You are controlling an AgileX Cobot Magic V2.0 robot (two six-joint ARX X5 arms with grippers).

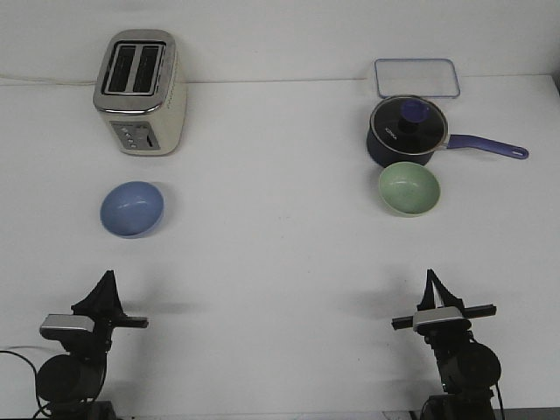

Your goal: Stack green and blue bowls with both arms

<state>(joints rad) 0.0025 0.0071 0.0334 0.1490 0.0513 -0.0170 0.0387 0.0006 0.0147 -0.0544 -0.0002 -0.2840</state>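
Observation:
The light blue bowl (131, 208) sits upright on the white table at the left, just in front of the toaster. The pale green bowl (408, 189) sits upright at the right, touching or nearly touching the front of the navy saucepan. My left gripper (107, 282) is low at the near left, well short of the blue bowl, with its fingers together in a point and empty. My right gripper (430, 280) is low at the near right, short of the green bowl, fingers also together and empty.
A cream and silver toaster (140, 92) stands at the back left. A dark navy lidded saucepan (404, 131) with a purple handle (486, 145) pointing right stands behind the green bowl. A clear rectangular lid or tray (417, 77) lies at the back right.

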